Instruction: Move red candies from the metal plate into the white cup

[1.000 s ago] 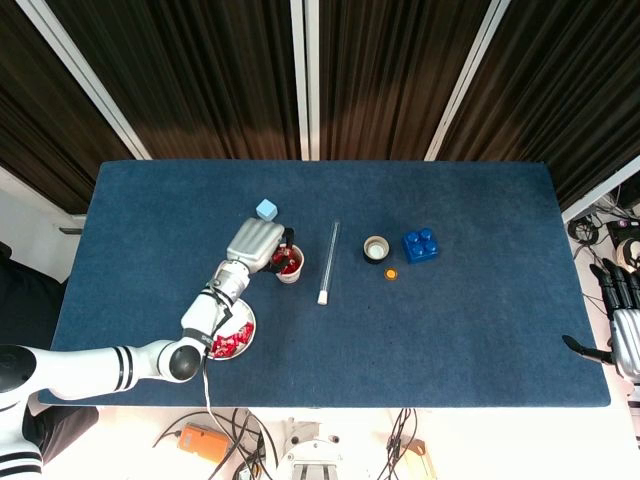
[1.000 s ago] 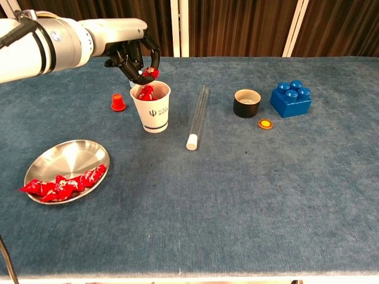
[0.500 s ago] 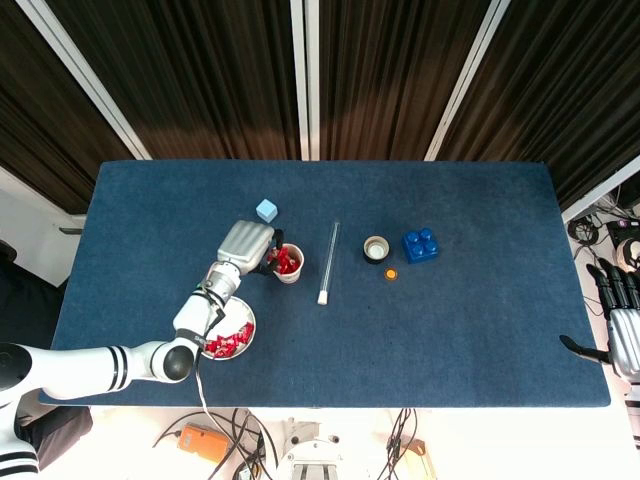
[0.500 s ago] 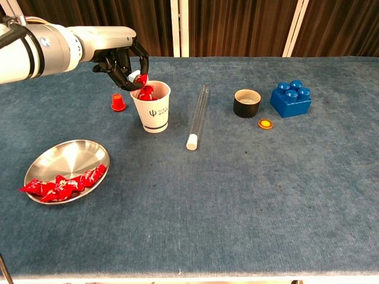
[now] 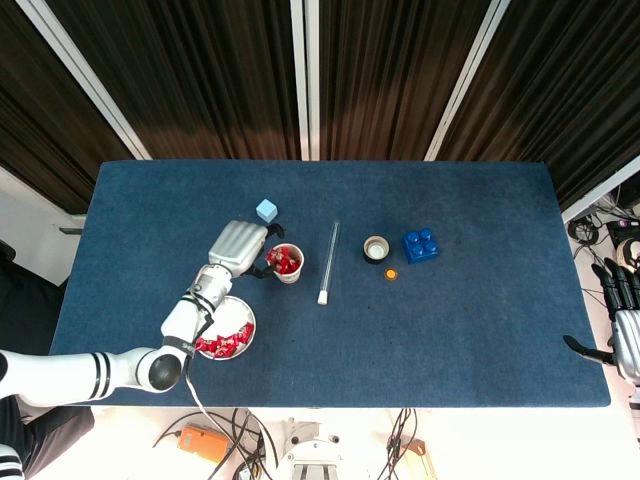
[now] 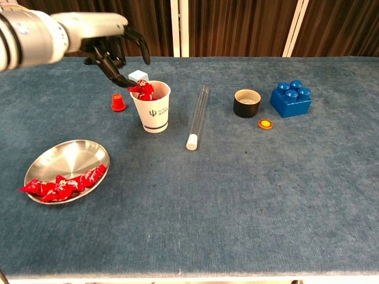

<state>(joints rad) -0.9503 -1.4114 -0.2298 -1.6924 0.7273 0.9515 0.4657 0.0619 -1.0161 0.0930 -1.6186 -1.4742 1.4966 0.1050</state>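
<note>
The white cup (image 6: 152,106) (image 5: 287,264) stands left of centre with red candies (image 6: 144,90) piled above its rim. My left hand (image 6: 112,52) (image 5: 240,247) hovers just up and left of the cup, fingers spread and holding nothing. The metal plate (image 6: 66,160) (image 5: 236,322) lies near the front left with several red candies (image 6: 62,183) along its near edge. My right hand (image 5: 622,325) hangs off the table's right edge in the head view, fingers apart and holding nothing.
A small red cap (image 6: 118,102) and a light blue cube (image 6: 138,76) sit by the cup. A clear tube (image 6: 198,116) lies to its right. Further right are a black cup (image 6: 247,103), an orange disc (image 6: 266,123) and a blue brick (image 6: 291,98).
My left hand let its red candy go into the cup, opened its fingers and drew back to the left and upward. The right hand stayed put.
</note>
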